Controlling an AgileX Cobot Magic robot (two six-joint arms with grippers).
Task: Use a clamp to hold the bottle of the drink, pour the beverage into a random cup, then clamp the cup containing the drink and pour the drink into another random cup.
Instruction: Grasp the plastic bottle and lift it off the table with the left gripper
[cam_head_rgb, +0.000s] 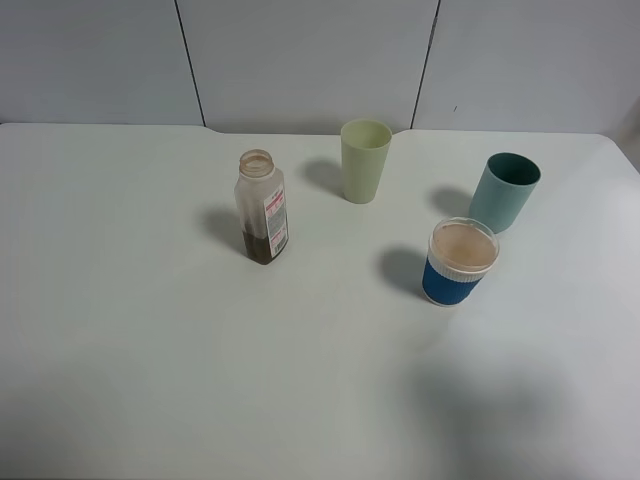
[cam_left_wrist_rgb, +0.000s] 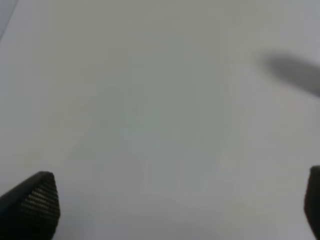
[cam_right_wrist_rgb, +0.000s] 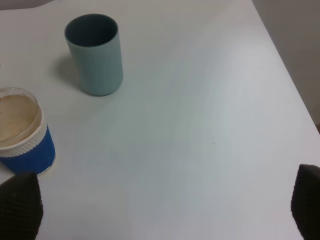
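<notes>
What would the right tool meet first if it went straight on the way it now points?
Ahead of the right tool lies bare white table, but the short clear blue-banded cup of brown drink stands just ahead of one fingertip, which might clip it first; depth is unclear.

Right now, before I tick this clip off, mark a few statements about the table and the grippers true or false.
1. The bottle stands upright with no cap on. True.
2. The blue-banded cup is empty. False: it holds brown liquid almost up to its rim.
3. The teal cup lies on its side. False: it stands upright.
4. The yellow-green tumbler stands upright, apart from the other cups. True.
5. The right gripper is shut on the blue-banded cup. False: its jaws are wide open with nothing between them, and the cup sits off to one side.
</notes>
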